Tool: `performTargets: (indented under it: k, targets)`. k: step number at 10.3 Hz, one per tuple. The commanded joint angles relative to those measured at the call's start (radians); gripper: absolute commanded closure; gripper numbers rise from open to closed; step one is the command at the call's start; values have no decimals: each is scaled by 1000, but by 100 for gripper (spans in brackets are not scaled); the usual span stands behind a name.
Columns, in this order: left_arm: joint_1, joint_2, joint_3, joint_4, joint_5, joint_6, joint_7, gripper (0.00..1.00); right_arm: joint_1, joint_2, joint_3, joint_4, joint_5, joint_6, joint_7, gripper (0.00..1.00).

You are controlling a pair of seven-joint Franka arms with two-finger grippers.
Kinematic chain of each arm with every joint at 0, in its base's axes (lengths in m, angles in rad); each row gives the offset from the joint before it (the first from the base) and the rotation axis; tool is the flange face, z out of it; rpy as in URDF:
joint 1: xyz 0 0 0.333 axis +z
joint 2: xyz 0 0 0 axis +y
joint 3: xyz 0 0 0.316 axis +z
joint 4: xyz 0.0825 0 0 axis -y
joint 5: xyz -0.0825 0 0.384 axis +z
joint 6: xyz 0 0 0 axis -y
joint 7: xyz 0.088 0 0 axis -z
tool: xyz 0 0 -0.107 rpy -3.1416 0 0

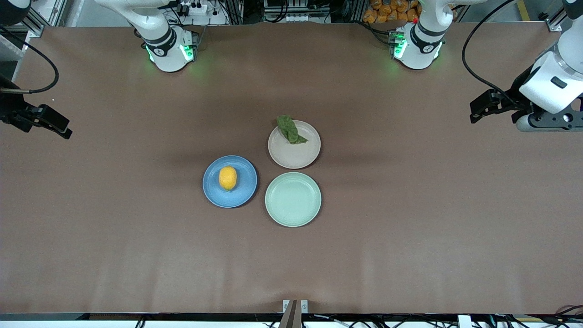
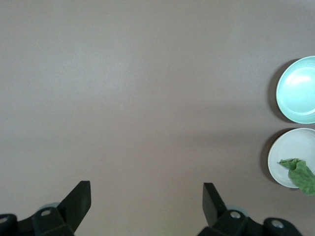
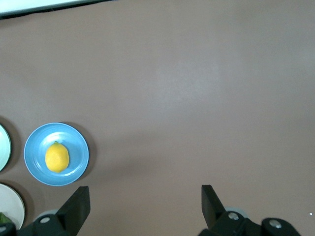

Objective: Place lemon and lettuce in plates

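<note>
Already the lemon [image 1: 227, 177] sat in the blue plate [image 1: 241, 193] while the lettuce [image 1: 290, 130] overhung the beige plate's [image 1: 296, 157] rim, liable to slip off, and the left gripper [image 2: 146, 199] and right gripper [image 3: 145, 201] hung spread over bare table [image 1: 410, 228].

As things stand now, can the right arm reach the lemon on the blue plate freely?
Probably yes. The lemon lies uncovered on the blue plate, toward the right arm's end, and the open right gripper hangs over bare table with nothing between them.
</note>
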Motion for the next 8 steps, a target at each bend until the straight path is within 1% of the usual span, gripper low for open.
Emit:
performTargets:
  k: [1, 3, 8]
  targets:
    - [5, 15, 1, 25, -15, 14, 39, 0, 6, -3, 2, 13, 16, -45, 11, 0]
    - [7, 15, 1, 26, -15, 14, 39, 0, 15, -3, 5, 13, 16, -72, 14, 0]
    - [8, 15, 1, 25, 0, 14, 39, 0, 14, -3, 5, 14, 16, -76, 6, 0]
